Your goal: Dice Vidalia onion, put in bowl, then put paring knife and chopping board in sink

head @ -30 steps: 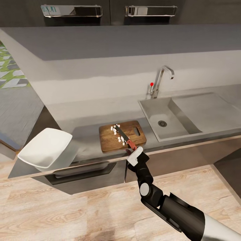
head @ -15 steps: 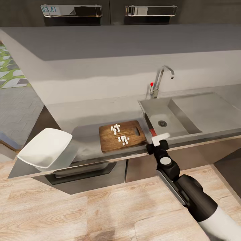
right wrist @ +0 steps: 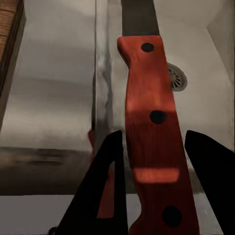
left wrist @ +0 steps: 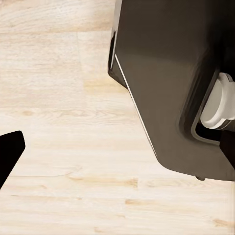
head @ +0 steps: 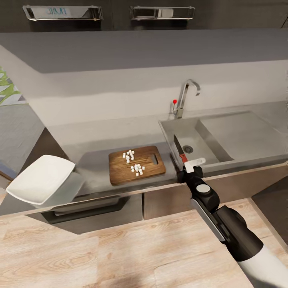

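the right jaws (head: 193, 165) are pinching the knife (head: 179, 149) by its red handle, at the front lip of the worktop (head: 96, 138) where it is meeting the near left corner of the sink (head: 208, 150). the dark blade is pointing away from the jaws, up and back over the basin's left wall. in the right wrist view the two dark fingers (right wrist: 100, 191) are sitting either side of the riveted handle (right wrist: 152, 132), with the round drain (right wrist: 177, 78) lying just beyond it and the steel rim running alongside.

the board (head: 136, 164) is lying flat on the worktop to the left of the jaws, apart from them, a strip of bare grey worktop between its handle-hole end and the sink's edge. small white onion cubes (head: 133, 162) are sitting on it in two loose clusters. the white bowl (head: 40, 183) is standing well beyond the board, at the far left end, and seems to be overhanging the front edge.

ahead of the jaws the basin is lying open down to the drain, with the flat drainboard (head: 236, 130) to its right and the tap (head: 184, 98) at the back edge.

the left wrist view is looking down at pale wood floor (left wrist: 58, 107) and a dark part of the robot's body (left wrist: 171, 83); two black fingertips are showing, one at each side edge, wide apart, so the left jaws are standing open.
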You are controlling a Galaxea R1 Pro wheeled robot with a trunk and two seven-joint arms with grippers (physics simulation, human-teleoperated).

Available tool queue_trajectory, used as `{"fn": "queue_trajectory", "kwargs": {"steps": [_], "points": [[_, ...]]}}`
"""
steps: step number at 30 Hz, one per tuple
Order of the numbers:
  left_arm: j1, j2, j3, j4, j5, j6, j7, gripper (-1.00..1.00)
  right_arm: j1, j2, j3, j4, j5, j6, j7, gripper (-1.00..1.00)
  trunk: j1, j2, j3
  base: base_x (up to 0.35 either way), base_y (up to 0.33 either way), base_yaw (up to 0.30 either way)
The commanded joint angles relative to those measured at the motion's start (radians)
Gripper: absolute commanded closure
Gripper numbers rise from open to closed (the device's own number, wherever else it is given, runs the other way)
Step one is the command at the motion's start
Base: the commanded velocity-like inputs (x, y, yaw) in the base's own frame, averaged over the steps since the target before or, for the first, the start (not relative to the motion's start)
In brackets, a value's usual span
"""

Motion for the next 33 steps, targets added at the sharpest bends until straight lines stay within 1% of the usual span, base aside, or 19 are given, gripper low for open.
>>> {"fn": "queue_trajectory", "kwargs": {"steps": [1, 9, 16, 26, 27, 29, 30, 31, 32, 33], "points": [[0.001, 0.0, -0.001, -0.003, 0.01, 0.003, 0.002, -1.0, -0.001, -0.001, 0.003, -0.001, -0.01, 0.002, -0.01, 1.0, 0.001, -0.002, -0.001, 0.188, -0.286, 0.0], [0.001, 0.0, -0.001, -0.003, 0.01, 0.002, 0.002, -1.0, -0.001, 0.0, 0.004, -0.002, -0.01, 0.005, -0.01, 1.0, 0.001, -0.002, -0.001, 0.269, -0.215, 0.001], [0.001, 0.0, -0.001, -0.003, 0.01, 0.002, 0.002, -1.0, -0.001, 0.0, 0.003, -0.002, -0.01, 0.005, -0.01, 1.0, 0.001, -0.002, -0.001, 0.305, -0.193, 0.147], [0.001, 0.0, -0.001, -0.003, 0.01, 0.002, 0.002, -1.0, -0.001, 0.001, 0.003, 0.0, -0.012, 0.005, -0.009, 1.0, 0.001, -0.002, -0.001, 0.283, -0.214, 0.012], [0.001, 0.0, -0.001, -0.003, 0.01, 0.002, 0.002, -1.0, -0.002, 0.002, 0.003, 0.003, -0.017, 0.004, -0.007, 1.0, 0.001, -0.002, -0.001, 0.119, -0.084, 0.0], [0.001, 0.0, -0.001, -0.002, 0.01, 0.003, 0.002, -1.0, -0.002, 0.005, 0.004, 0.015, -0.054, 0.004, -0.006, 1.0, 0.001, -0.002, -0.001, 0.046, -0.032, 0.0], [0.001, 0.0, -0.001, -0.001, 0.01, 0.003, 0.002, -1.0, -0.002, 0.01, 0.003, 0.032, -0.076, 0.004, -0.006, 1.0, 0.001, -0.002, -0.001, 0.016, -0.011, 0.0], [0.001, 0.0, -0.001, 0.001, 0.01, 0.003, 0.002, -1.0, -0.002, 0.013, 0.003, 0.052, -0.091, 0.003, -0.005, 1.0, 0.001, -0.002, -0.001, 0.01, -0.007, 0.0], [0.001, 0.0, -0.001, 0.003, 0.01, 0.003, 0.002, -1.0, -0.002, 0.018, 0.003, 0.093, -0.112, 0.001, -0.004, 1.0, 0.001, -0.002, -0.001, 0.005, -0.004, 0.0], [0.001, 0.0, -0.001, 0.004, 0.01, 0.003, 0.002, -1.0, -0.001, 0.025, 0.003, 0.119, -0.123, -0.004, -0.004, 1.0, 0.001, -0.002, -0.001, 0.003, -0.002, 0.0]]}}
